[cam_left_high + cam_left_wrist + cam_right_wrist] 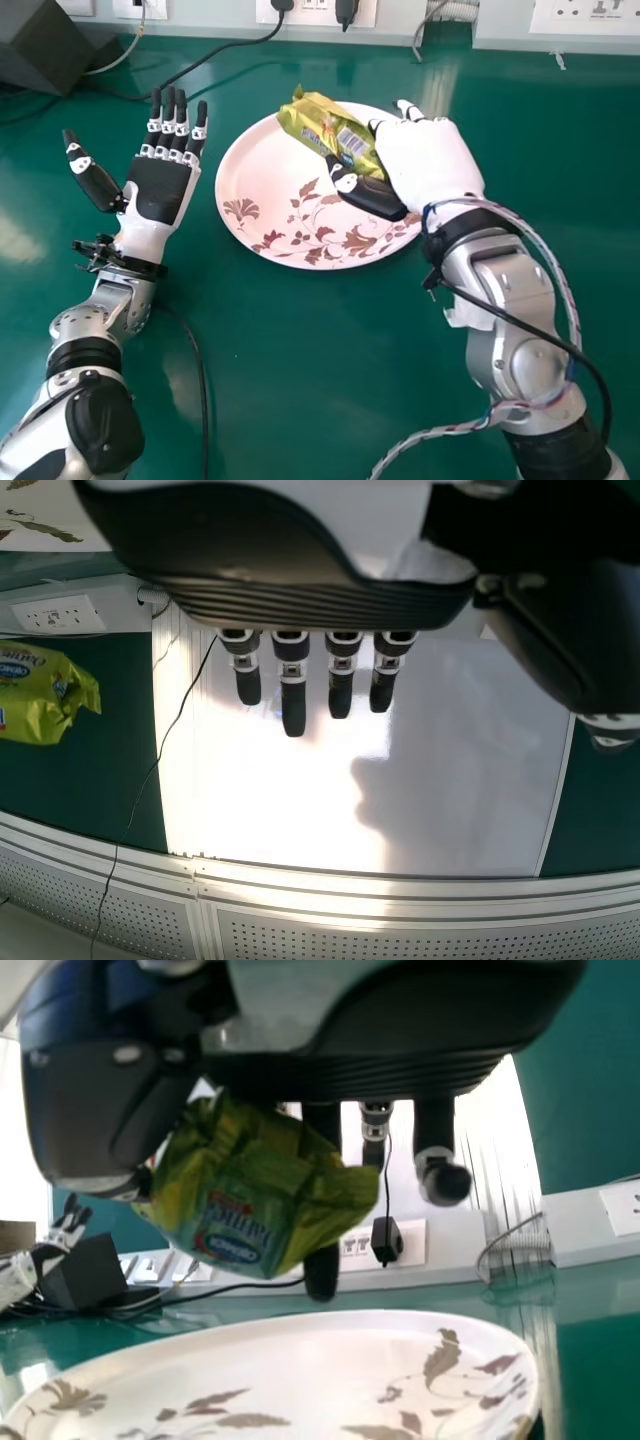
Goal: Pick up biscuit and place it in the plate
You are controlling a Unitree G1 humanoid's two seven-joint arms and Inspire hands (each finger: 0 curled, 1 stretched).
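Observation:
In the head view my right hand is over the right part of the plate, its thumb and fingers closed round the green biscuit packet. The right wrist view shows my right hand pinching the packet, which hangs above the plate with a gap below. My left hand lies to the left of the plate, palm up with straight fingers; in the left wrist view the left hand also has its fingers extended. A green packet shows at that view's side.
A dark box stands at the back left of the green table. Black cables run along the back towards wall sockets. Another cable lies beside my left forearm.

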